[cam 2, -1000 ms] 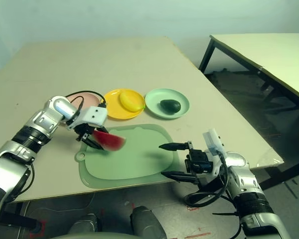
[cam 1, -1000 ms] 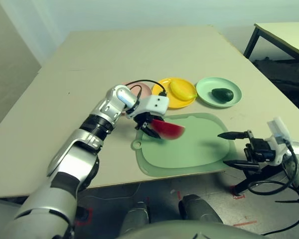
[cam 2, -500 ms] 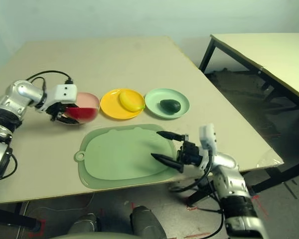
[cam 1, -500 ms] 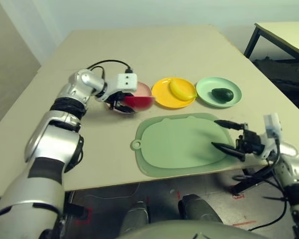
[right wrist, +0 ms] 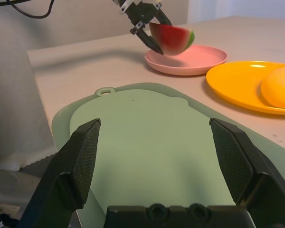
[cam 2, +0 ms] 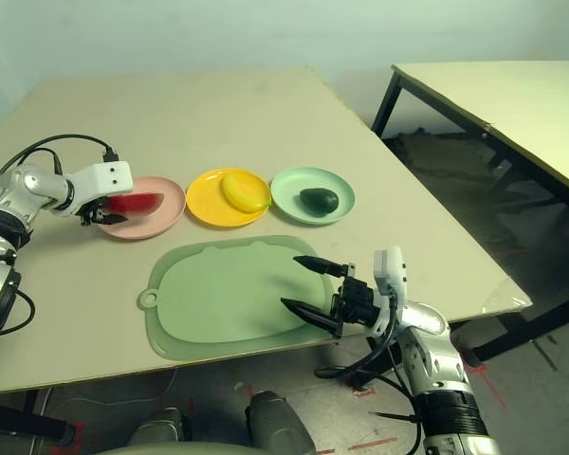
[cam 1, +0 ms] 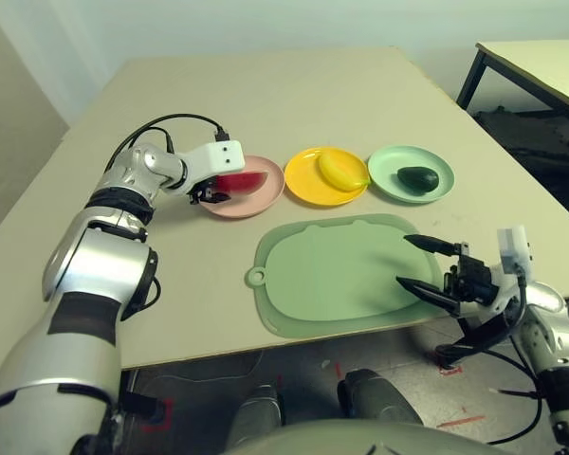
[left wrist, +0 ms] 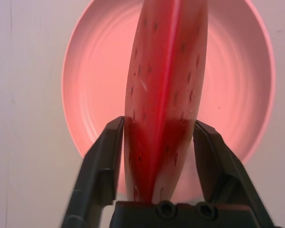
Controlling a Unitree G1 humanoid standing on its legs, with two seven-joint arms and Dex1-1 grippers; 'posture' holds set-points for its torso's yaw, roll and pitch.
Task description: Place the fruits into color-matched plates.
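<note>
The red watermelon wedge hangs just over the pale pink plate, held on edge between the black fingers of my left gripper. In the left wrist view the two fingers press both faces of the wedge above the plate. The yellow banana lies in the yellow plate. The dark green avocado lies in the mint green plate. My right gripper stands open with nothing in it, low over the near right edge of the mat.
A large pale green mat with a ring tab lies in front of the three plates. Bare tan table stretches behind them. A second table stands off to the far right, beyond a gap.
My left arm has carried the watermelon wedge from over the mat's left edge back and left to over the pink plate. My right gripper has stayed over the mat's right edge.
</note>
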